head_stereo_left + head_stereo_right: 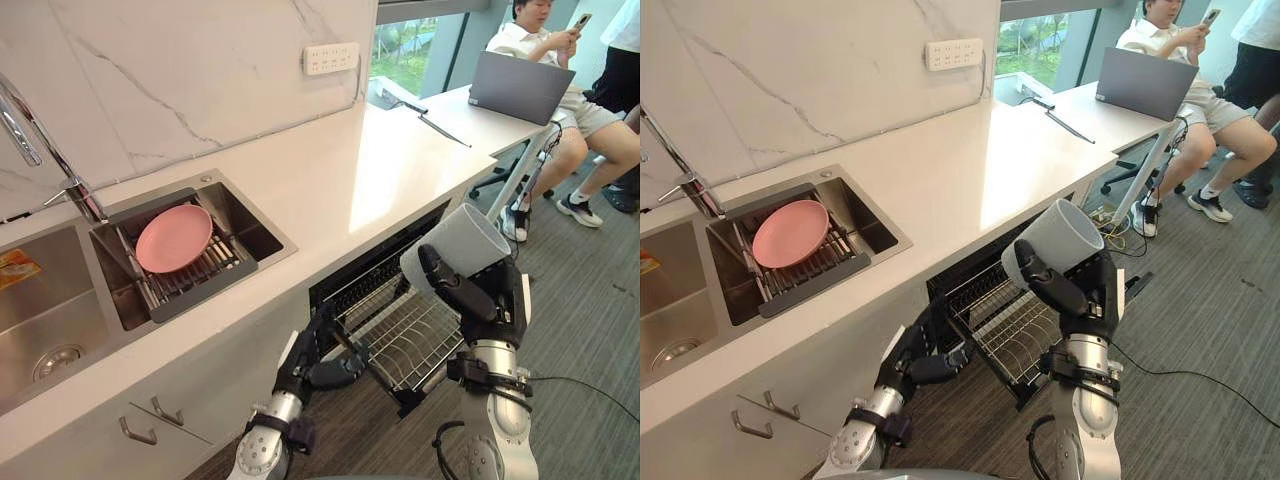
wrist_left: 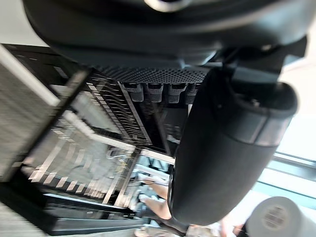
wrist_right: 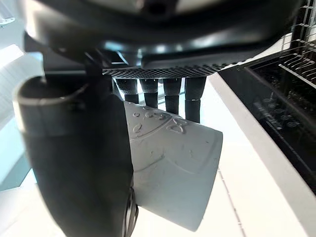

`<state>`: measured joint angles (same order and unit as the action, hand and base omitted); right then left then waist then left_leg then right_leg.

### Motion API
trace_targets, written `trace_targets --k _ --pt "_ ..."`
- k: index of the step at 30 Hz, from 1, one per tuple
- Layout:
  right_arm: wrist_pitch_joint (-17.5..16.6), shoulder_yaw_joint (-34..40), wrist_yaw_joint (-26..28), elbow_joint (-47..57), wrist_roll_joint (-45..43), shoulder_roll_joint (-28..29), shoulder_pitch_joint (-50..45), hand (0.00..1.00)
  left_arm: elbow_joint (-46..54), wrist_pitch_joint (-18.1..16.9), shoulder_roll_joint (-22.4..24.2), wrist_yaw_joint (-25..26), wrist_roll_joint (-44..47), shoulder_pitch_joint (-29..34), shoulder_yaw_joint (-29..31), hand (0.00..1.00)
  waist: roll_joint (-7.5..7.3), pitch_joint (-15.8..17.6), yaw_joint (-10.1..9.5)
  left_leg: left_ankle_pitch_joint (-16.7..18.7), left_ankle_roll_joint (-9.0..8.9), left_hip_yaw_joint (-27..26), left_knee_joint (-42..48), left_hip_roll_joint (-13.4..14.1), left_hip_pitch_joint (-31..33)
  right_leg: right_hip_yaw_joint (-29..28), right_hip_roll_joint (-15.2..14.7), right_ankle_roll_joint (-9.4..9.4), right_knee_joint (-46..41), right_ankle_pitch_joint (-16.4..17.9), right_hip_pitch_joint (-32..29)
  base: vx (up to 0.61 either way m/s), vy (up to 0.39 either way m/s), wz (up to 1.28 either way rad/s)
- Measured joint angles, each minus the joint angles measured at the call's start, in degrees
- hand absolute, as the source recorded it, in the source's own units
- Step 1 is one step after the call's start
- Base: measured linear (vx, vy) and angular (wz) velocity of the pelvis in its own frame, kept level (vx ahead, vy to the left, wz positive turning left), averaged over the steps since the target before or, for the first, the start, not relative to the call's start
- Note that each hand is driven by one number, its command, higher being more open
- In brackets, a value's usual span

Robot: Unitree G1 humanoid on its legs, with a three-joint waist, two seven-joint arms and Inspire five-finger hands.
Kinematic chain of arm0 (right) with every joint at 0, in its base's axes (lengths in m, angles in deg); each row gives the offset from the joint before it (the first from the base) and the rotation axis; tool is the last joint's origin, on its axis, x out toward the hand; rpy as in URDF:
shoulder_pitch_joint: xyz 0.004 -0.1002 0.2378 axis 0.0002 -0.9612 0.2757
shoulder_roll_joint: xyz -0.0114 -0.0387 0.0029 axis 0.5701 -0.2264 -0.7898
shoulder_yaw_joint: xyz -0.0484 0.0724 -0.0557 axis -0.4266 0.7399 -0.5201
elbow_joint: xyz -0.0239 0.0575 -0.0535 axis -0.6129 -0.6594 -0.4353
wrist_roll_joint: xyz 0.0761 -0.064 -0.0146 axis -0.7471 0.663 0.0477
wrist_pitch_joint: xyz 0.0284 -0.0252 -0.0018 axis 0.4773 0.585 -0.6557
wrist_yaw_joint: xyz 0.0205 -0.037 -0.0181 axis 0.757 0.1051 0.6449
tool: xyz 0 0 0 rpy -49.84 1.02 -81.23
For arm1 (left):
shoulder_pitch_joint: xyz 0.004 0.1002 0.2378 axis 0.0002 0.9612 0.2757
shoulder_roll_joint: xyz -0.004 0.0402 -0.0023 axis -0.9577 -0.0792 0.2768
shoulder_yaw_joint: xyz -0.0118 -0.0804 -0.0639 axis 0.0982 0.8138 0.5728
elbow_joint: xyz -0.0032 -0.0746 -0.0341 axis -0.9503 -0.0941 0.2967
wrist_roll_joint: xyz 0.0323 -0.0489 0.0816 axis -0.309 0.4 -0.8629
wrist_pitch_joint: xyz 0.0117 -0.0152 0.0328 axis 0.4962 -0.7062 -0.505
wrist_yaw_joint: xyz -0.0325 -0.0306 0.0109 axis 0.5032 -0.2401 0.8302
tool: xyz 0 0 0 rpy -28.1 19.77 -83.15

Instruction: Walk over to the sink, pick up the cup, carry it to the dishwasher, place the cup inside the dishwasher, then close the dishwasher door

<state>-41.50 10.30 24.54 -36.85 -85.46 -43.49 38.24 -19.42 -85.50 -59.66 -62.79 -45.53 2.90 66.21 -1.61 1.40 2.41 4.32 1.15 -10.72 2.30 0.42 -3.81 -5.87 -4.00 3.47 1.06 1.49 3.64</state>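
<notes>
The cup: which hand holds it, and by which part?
The right hand holds the cup, curled round its side wall.

The sink [image 1: 60,300] is set into the left of the tabletop [image 1: 330,170], with the tap [image 1: 40,140] at its far edge. A plate [image 1: 174,238] lies on a drying rack [image 1: 200,275] in the right basin. Below the tabletop, right of the sink, the dishwasher rack [image 1: 410,335] stands pulled out. The left hand [image 1: 325,360] is just beside its left corner. The right hand [image 1: 480,300] holds the cup [image 1: 455,248] above its right side. Far right, a laptop [image 1: 520,85] rests on a desk [image 1: 470,110], with a person [image 1: 560,60] seated behind it.
</notes>
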Motion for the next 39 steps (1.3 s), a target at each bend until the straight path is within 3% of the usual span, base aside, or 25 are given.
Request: trace_targets --k 11,23,28,31,34,39 --pt "0.4 1.2 1.4 -7.4 2.5 0.0 -2.2 0.00 -19.3 0.7 0.0 1.1 -5.5 -0.7 11.8 1.00 -0.05 1.5 -0.09 0.0 -0.02 -0.1 -0.1 0.2 -0.2 0.2 -0.1 0.04 -0.1 0.0 0.0 0.00 0.000 0.00" --pt "1.3 2.7 1.4 -12.1 7.1 -0.4 -2.1 0.00 -32.2 0.7 -0.7 3.1 -8.6 -3.2 16.8 1.00 0.32 2.2 -0.25 -0.4 -0.05 0.6 -1.1 -0.2 0.7 1.0 -0.1 0.04 0.3 0.0 -0.8 0.00 0.000 0.02" --pt "1.8 2.6 1.2 -14.0 12.0 -4.3 1.7 0.00 -34.8 -0.1 -1.0 3.2 -8.7 -6.3 18.2 1.00 0.39 6.1 -0.33 -0.4 -0.03 0.7 0.0 -0.2 2.7 1.1 -0.2 0.06 -0.4 0.0 -2.6 -0.01 -0.002 0.00" --pt "2.2 2.5 0.6 -15.6 13.6 -8.2 8.4 0.00 -34.7 -0.4 -1.1 3.9 -8.7 -8.8 18.6 1.00 0.91 10.4 -0.90 0.9 0.03 0.6 5.8 0.7 9.4 1.1 0.3 0.34 -5.7 0.5 -9.4 -0.09 -0.021 -0.08" --pt "2.5 2.0 0.0 -16.8 13.9 -10.9 13.4 0.00 -34.5 -0.4 -0.7 4.4 -8.4 -10.9 19.8 1.00 1.44 14.7 -1.62 3.7 0.38 0.8 13.7 1.8 14.8 1.3 0.7 0.34 -13.4 3.3 -14.8 -0.13 -0.032 -0.04" --pt "2.5 0.7 -0.5 -17.3 15.7 -11.9 15.2 0.00 -33.3 -1.3 -0.6 5.4 -8.1 -12.0 19.8 1.00 1.58 16.7 -2.10 7.6 0.67 1.3 23.2 2.7 21.3 2.2 0.6 0.11 -23.8 8.3 -21.7 -0.14 -0.012 0.05"
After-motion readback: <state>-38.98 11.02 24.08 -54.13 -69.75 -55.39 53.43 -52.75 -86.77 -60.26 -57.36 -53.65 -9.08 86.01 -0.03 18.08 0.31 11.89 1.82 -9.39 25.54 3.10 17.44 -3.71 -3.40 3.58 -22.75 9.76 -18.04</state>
